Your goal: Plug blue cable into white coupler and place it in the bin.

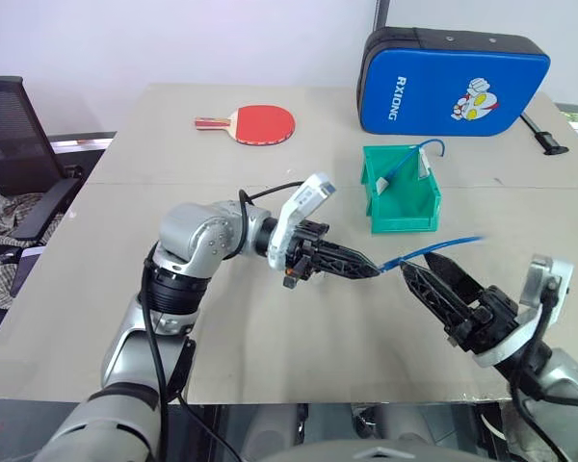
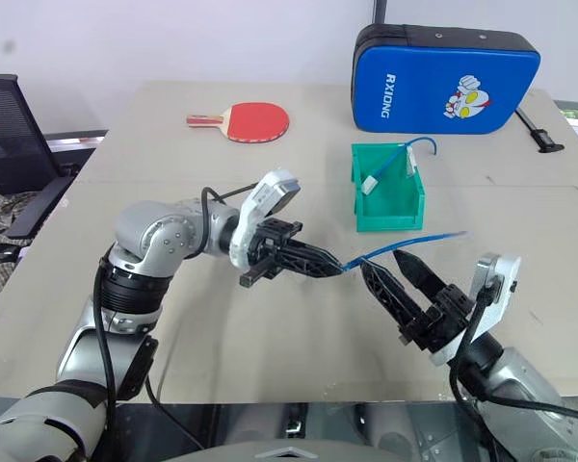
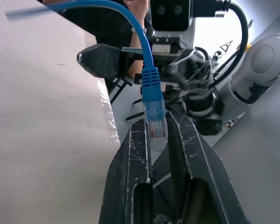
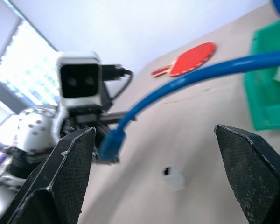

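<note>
Left gripper (image 1: 371,267) had its black fingers (image 3: 133,154) closed on the clear plug of the thin blue network cable (image 2: 405,246), holding it in the air above the middle of the beige table (image 1: 270,327); the cable ran from there toward the right edge, past the right gripper (image 1: 433,271), whose fingers (image 4: 65,172) stood wide open and held nothing. The small white plastic coupler (image 4: 174,177), a cube with a dark square socket, lay on the table below the plug, untouched. Judgement: the step in hand was to bring plug and coupler together; the right gripper should take the cable from the left gripper, which should then take the coupler with the socket left clear and facing the plug, then line up squarely before pushing. The small green plastic bin (image 1: 402,214) sat toward the far right of the table, holding another blue cable with white blocks (image 2: 397,166).
</note>
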